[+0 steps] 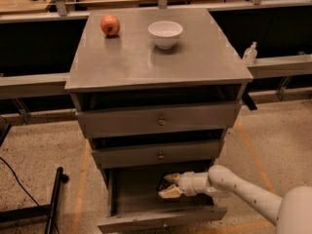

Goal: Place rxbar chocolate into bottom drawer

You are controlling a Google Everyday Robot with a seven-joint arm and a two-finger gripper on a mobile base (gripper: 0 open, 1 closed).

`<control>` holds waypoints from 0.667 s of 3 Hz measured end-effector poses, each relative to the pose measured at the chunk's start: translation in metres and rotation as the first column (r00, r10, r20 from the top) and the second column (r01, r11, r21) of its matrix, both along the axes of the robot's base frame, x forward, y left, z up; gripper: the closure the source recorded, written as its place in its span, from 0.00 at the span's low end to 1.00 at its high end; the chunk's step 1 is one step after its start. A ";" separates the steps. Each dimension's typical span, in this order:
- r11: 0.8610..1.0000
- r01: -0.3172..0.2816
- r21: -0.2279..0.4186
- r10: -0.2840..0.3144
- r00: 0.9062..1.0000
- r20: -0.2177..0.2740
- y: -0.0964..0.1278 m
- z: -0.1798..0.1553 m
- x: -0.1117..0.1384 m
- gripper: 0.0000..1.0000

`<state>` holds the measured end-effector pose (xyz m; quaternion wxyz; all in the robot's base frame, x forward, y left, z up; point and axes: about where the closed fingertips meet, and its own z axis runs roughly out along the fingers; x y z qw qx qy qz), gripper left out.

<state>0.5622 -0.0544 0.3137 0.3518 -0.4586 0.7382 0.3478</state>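
The bottom drawer of the grey cabinet is pulled out, a shallow tray with a plain front panel. My gripper reaches in from the right and sits low inside the drawer, near its right middle. Its pale fingers are shut on a small dark flat thing, the rxbar chocolate, which barely stands out against the dark drawer floor. The bar hangs just above the drawer floor.
The two upper drawers with round knobs are slightly open. A red apple and a white bowl stand on the cabinet top. A black stand lies on the floor at the left.
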 end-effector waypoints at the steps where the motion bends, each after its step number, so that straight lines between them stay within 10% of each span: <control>1: 0.999 0.041 -0.003 -0.041 0.998 -0.040 0.007 -0.042 0.010 1.00; 2: 0.996 0.088 -0.012 -0.088 0.991 -0.103 0.011 -0.079 0.018 0.83</control>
